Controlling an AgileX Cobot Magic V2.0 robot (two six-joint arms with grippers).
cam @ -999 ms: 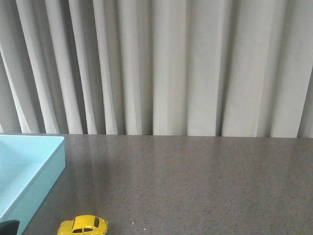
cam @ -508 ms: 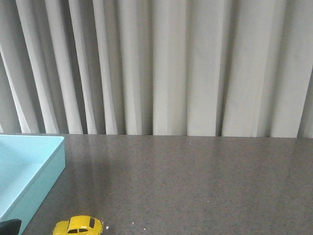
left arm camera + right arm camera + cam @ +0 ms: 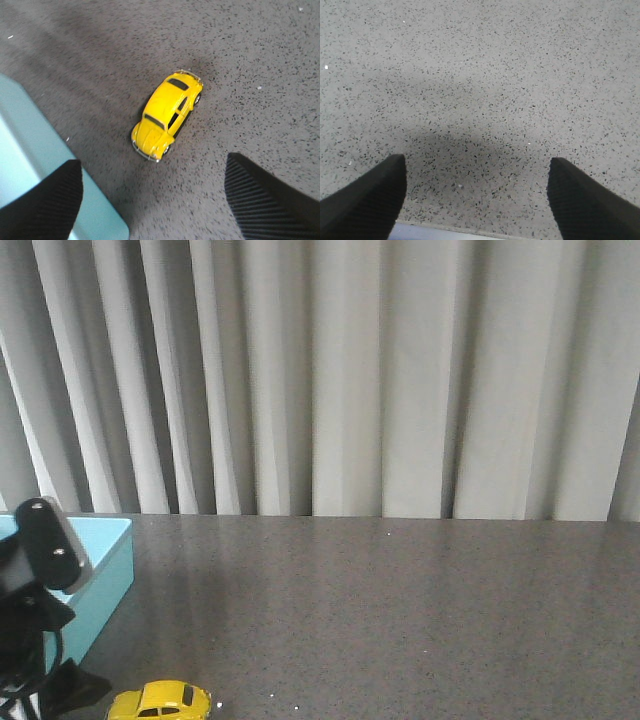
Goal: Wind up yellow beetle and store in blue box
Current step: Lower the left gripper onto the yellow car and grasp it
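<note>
The yellow beetle (image 3: 160, 702) stands on its wheels on the dark speckled table at the front left, just right of the blue box (image 3: 108, 552). In the left wrist view the beetle (image 3: 167, 114) lies ahead of my left gripper (image 3: 152, 200), which is open and empty above the table, apart from the car. One corner of the blue box (image 3: 30, 160) sits beside one finger. My left arm (image 3: 38, 585) hides part of the box in the front view. My right gripper (image 3: 475, 200) is open and empty over bare table.
A pleated grey curtain (image 3: 350, 380) hangs behind the table's far edge. A pale strip, the table's edge (image 3: 445, 233), shows under the right gripper's fingers. Speckled tabletop (image 3: 420, 620) stretches to the right of the beetle.
My left arm has come up into the front view at the left, over the blue box. The beetle shifted slightly left a second ago and has stayed still since.
</note>
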